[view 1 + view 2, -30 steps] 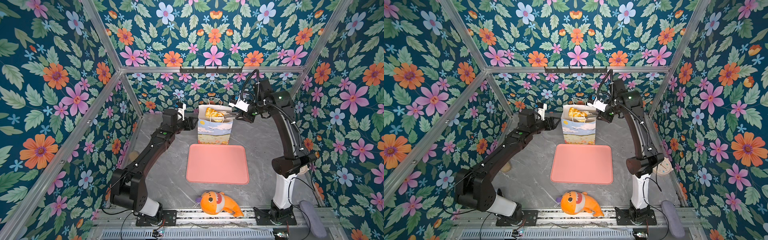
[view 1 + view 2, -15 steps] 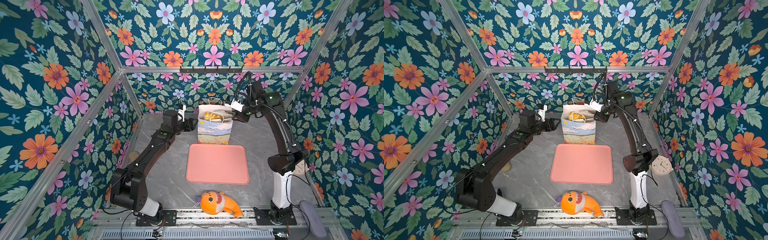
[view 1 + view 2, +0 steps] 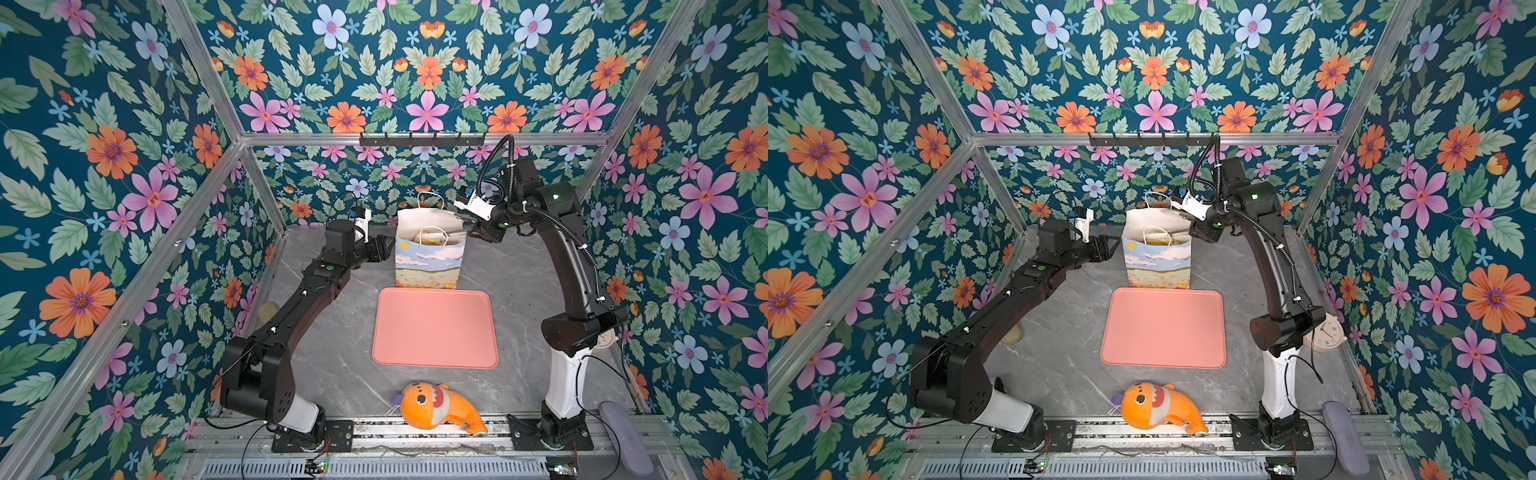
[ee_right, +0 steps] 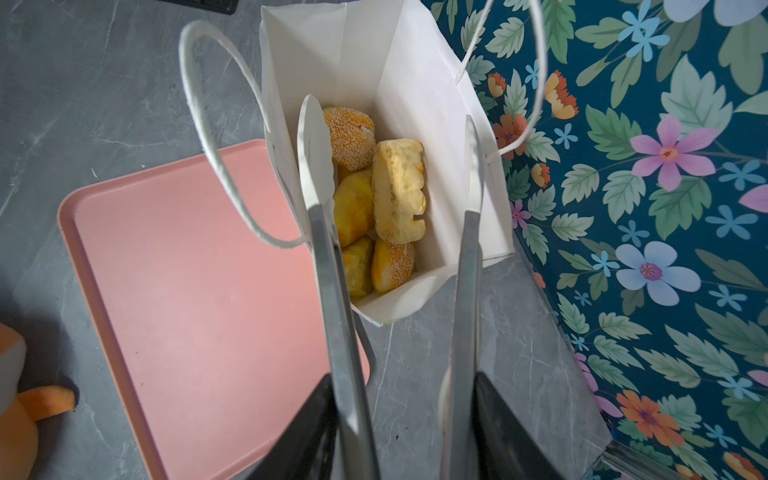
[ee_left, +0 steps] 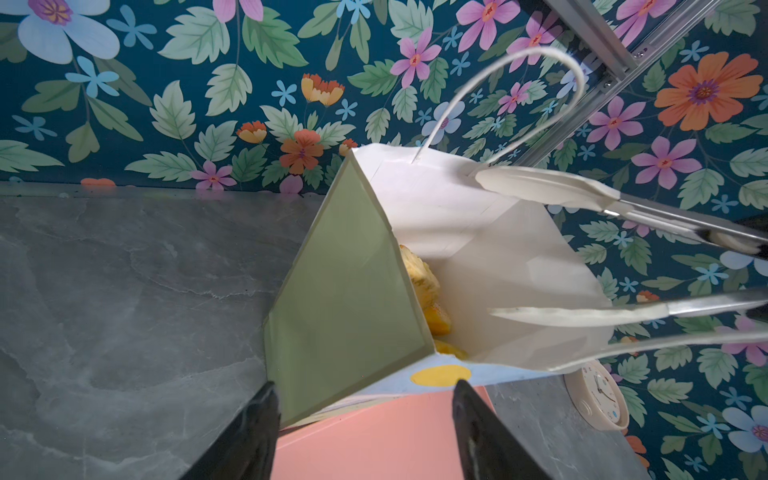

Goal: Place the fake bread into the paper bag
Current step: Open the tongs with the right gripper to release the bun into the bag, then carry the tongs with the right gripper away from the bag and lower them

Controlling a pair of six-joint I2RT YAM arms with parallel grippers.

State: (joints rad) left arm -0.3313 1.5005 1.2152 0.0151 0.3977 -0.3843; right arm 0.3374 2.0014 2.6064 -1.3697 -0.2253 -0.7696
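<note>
Nearest, at the 6 o'clock edge of the grey marbled tabletop [image 3: 332, 365], lies an orange plush fish [image 3: 436, 409]. Past it, at centre, sits a flat pink rectangular tray [image 3: 434, 328]. Just behind the tray, toward 12 o'clock, the tall white paper bag [image 3: 430, 262] printed with sky and field stands upright, mouth up, wide face toward 6 o'clock. The glossy golden fake bread [image 4: 374, 199] is piled inside it; the topmost ridged piece lies on edge, long axis roughly 9 to 3 o'clock. At the bag's 9 o'clock side the left end effector [image 3: 385, 247] hangs close by, jaws apart and holding nothing. From 3 o'clock the right end effector [image 4: 401, 395] grips steel tongs [image 4: 328, 270] with white tips, their arms spread over the bag's mouth and pointing toward 9 o'clock.
</note>
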